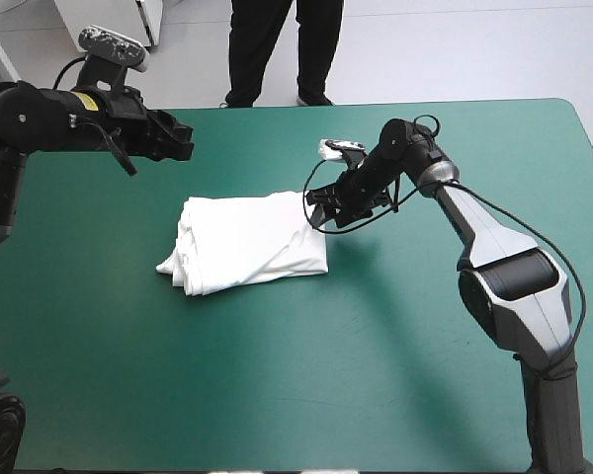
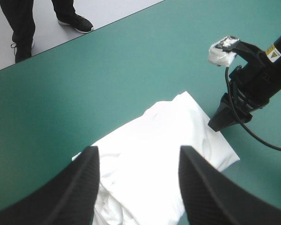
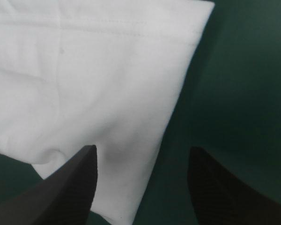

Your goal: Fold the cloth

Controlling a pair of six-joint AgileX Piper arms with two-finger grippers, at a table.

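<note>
The white T-shirt [image 1: 247,242] lies as a folded bundle at the middle of the table, with looser layers bunched at its left end. My right gripper [image 1: 321,209] is low at the bundle's right edge. In the right wrist view its fingers stand open [image 3: 143,149], one over the T-shirt's [image 3: 84,70] corner and one over the bare cover. My left gripper [image 1: 181,138] hangs raised above the table's far left, apart from the bundle. It is open [image 2: 138,149] and looks down on the T-shirt [image 2: 168,154] and the right gripper [image 2: 225,119].
The teal-green cover [image 1: 277,375] surrounds the bundle on all sides. The table's far edge [image 1: 277,105] runs just behind my left gripper.
</note>
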